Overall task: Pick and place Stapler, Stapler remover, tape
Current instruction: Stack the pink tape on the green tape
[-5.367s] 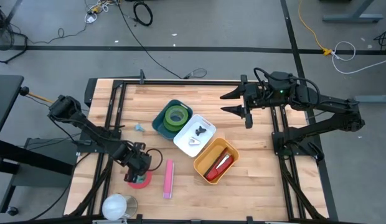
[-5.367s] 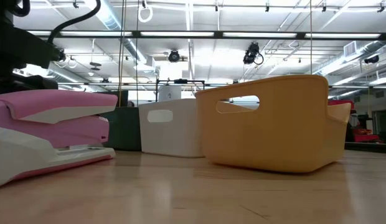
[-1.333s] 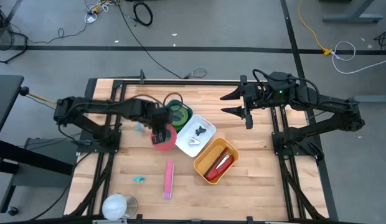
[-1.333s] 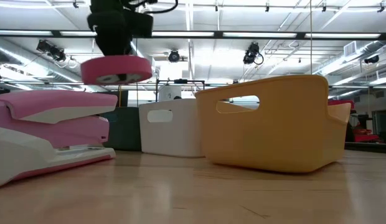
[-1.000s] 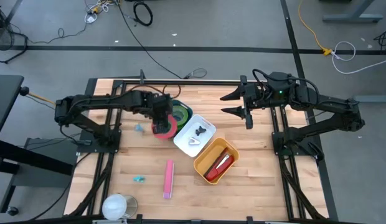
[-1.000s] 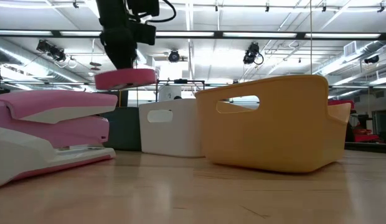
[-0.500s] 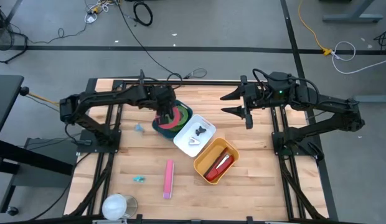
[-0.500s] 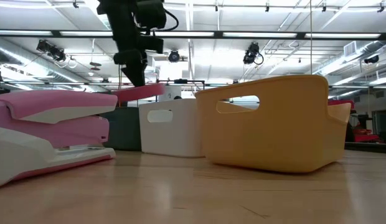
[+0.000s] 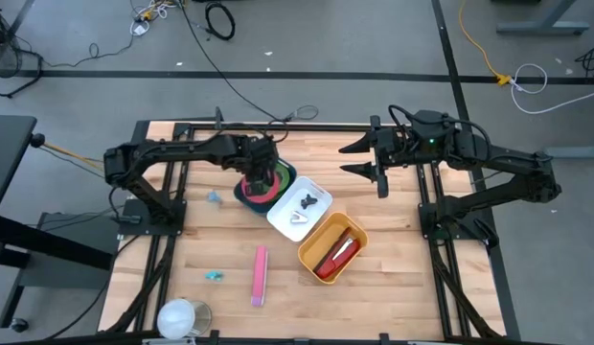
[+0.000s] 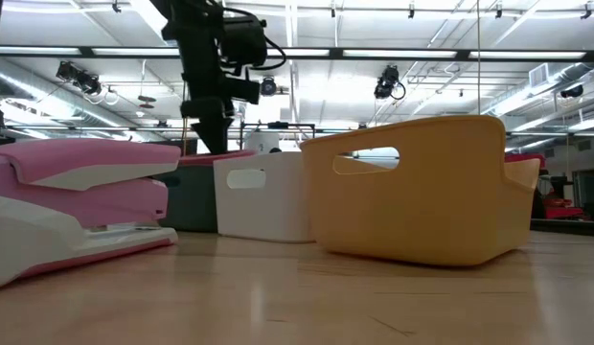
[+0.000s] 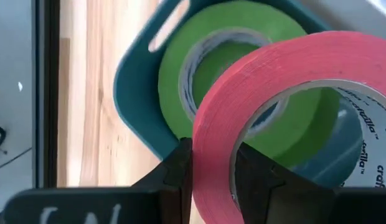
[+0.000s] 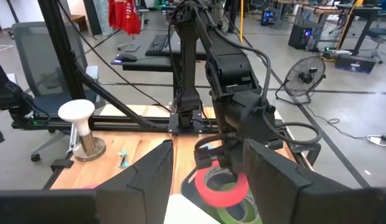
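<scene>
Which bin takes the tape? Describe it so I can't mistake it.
Three bins sit in a diagonal row mid-table. Take the dark teal plastic bin at the far-left end, beside the white one. It alone holds a green tape roll, and the left tool holds the pink tape roll over it.

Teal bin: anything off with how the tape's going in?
Mostly fine. The left gripper holds the pink tape roll on its wall, jaws closed either side, tilted over the teal bin, where a green roll already lies. It isn't flat yet and overhangs the rim. Right gripper waits apart, jaws open.
</scene>
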Controlling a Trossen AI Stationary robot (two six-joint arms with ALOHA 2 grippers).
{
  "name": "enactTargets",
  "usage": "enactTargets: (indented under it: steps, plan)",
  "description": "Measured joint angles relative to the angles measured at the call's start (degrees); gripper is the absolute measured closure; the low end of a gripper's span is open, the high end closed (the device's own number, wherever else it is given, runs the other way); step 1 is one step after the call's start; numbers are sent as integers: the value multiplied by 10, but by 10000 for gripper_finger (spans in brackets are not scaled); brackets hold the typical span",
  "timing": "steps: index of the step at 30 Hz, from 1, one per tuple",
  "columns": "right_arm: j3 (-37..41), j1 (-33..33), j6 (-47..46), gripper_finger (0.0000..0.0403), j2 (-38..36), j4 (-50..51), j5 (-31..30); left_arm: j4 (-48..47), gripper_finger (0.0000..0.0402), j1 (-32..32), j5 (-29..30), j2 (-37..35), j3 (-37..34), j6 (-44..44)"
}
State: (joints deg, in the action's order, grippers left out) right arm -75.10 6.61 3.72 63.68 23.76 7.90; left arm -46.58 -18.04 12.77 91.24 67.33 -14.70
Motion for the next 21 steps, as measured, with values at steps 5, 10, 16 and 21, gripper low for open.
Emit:
enactTargets:
  steps: [5, 10, 16, 21]
  plan:
    - [0, 1, 0, 209, 0, 3, 0, 14, 310, -19, 1, 2, 0, 42]
    - [0, 1, 0, 209, 0, 4, 0, 26, 310, -39, 0, 2, 0, 131]
    - [0, 1, 0, 209, 0, 4, 0, 29, 310, -47, -23, 2, 0, 185]
    - [0, 1, 0, 209, 0, 3, 0, 37, 310, -47, -27, 2, 0, 237]
